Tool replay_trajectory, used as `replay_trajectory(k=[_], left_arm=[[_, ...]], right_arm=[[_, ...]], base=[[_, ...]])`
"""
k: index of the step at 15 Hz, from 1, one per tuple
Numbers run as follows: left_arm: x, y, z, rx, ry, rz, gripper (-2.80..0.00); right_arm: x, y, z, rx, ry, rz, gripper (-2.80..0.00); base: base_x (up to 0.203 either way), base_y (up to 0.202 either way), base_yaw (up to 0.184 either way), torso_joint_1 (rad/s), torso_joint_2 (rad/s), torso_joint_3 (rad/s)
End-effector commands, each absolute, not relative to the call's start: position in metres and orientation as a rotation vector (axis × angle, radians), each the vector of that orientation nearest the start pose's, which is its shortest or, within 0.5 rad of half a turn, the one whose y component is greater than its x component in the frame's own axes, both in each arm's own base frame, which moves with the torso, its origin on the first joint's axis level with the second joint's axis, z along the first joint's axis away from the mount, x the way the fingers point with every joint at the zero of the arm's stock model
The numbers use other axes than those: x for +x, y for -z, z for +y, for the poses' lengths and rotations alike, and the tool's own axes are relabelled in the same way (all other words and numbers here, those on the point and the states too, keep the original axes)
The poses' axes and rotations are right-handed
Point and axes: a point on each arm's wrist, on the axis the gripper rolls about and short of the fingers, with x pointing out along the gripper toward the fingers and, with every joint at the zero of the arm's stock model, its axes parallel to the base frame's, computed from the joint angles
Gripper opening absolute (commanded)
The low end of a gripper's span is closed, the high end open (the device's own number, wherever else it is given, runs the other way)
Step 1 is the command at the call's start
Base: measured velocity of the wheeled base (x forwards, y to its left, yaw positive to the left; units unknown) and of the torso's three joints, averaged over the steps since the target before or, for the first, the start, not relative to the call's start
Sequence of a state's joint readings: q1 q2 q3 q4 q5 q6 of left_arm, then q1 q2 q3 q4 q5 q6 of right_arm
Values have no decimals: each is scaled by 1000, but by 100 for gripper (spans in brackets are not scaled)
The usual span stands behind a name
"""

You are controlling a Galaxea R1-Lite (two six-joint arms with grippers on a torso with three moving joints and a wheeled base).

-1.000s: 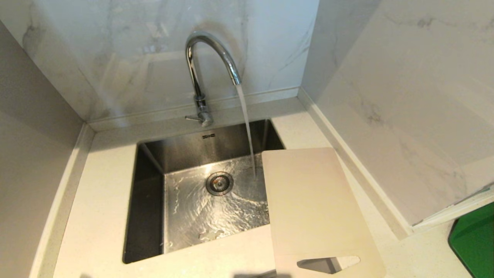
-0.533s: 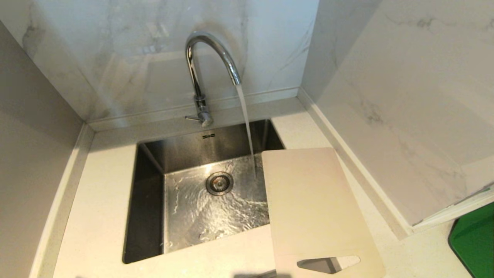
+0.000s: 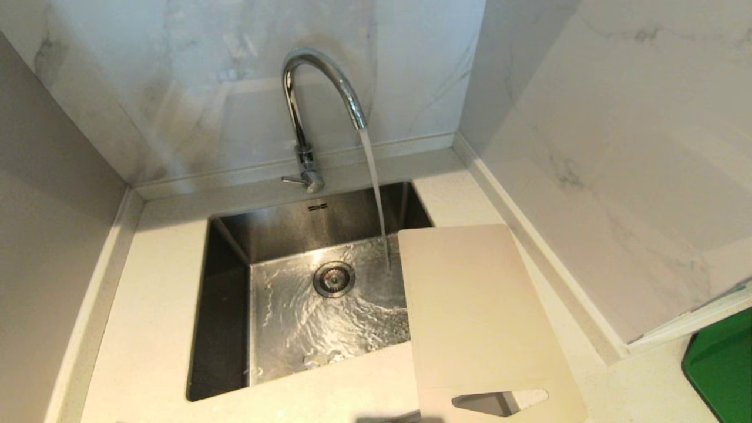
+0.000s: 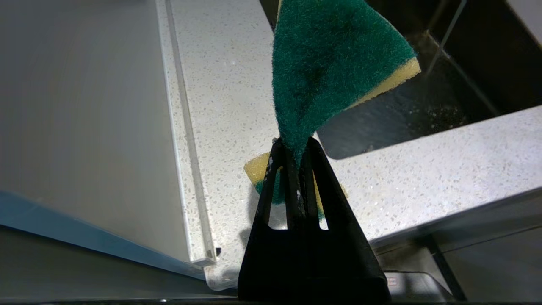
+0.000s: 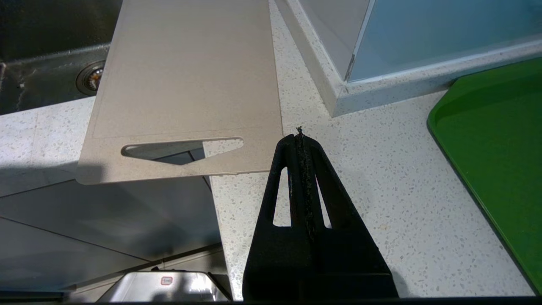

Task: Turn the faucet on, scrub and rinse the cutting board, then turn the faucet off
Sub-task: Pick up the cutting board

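The chrome faucet (image 3: 305,106) stands behind the steel sink (image 3: 226,305), and water streams from its spout into the basin. The cream cutting board (image 3: 476,311) lies on the counter right of the sink, its left part over the basin and its handle slot past the counter's front edge. Neither arm shows in the head view. My left gripper (image 4: 295,146) is shut on a green and yellow sponge (image 4: 326,67) above the counter left of the sink. My right gripper (image 5: 300,137) is shut and empty, above the counter beside the cutting board (image 5: 186,76).
A green tray (image 3: 722,364) lies on the counter at the far right. Marble walls close in the back and right, a grey panel the left. The drain (image 3: 333,278) sits mid-basin under rippling water.
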State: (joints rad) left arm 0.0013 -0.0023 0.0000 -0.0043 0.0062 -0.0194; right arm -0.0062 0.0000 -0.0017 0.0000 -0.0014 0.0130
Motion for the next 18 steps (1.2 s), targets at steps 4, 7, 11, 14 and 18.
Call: replay_trajectory(k=[4, 7, 11, 14, 18], left_arm=[[-23, -76, 0, -19, -8, -5, -280], [-23, -76, 0, -11, -6, -5, -280], [-23, -76, 0, -11, -6, -5, -280], [-23, -76, 0, -11, -6, -6, -280], [-23, -76, 0, -11, -5, -5, -280]], right_arm=[[-23, -76, 0, 13, 8, -3, -280], [-23, -76, 0, 13, 8, -2, -280], [-23, -76, 0, 11, 8, -3, -280], [-23, -75, 0, -9, 5, 2, -280], [-26, -88, 0, -13, -1, -25, -280]], base=[[0, 0, 0, 0, 0, 0], [0, 0, 0, 0, 0, 0], [0, 0, 0, 0, 0, 0], [0, 0, 0, 0, 0, 0], [0, 0, 0, 0, 0, 0]])
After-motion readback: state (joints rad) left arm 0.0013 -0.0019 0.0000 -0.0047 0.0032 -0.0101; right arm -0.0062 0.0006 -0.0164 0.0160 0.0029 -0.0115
